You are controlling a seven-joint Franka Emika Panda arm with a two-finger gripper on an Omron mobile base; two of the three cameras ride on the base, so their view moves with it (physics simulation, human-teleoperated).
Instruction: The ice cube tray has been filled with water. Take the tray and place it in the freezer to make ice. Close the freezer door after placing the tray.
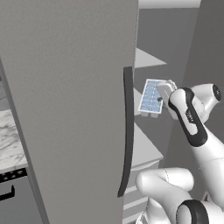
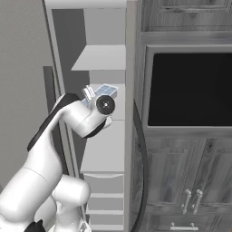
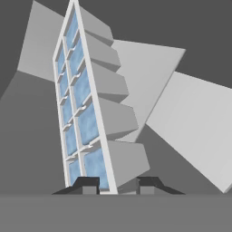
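Observation:
My gripper (image 1: 164, 93) is shut on one end of the ice cube tray (image 1: 152, 97), a white tray with pale blue water (image 3: 86, 122) in its cells. The tray hangs tilted in the air inside the open freezer (image 2: 102, 149), between two white shelves and touching neither. From the right base view the tray (image 2: 106, 90) sticks out just beyond the wrist and the gripper (image 2: 92, 95). The hand view has the tray (image 3: 81, 104) rising from between the fingertips of the gripper (image 3: 118, 186). The freezer door (image 2: 131, 90) stands swung open at the right, edge-on, its dark handle (image 2: 142, 154) curving down.
The other grey fridge door (image 1: 70, 109) is shut at the left, its long dark handle (image 1: 127, 131) beside the opening. White shelves (image 1: 146, 148) and drawers (image 2: 104, 183) fill the compartment. A dark wall oven (image 2: 190, 88) and wooden cabinets (image 2: 181, 181) stand to the right, a marble counter (image 1: 8, 140) to the left.

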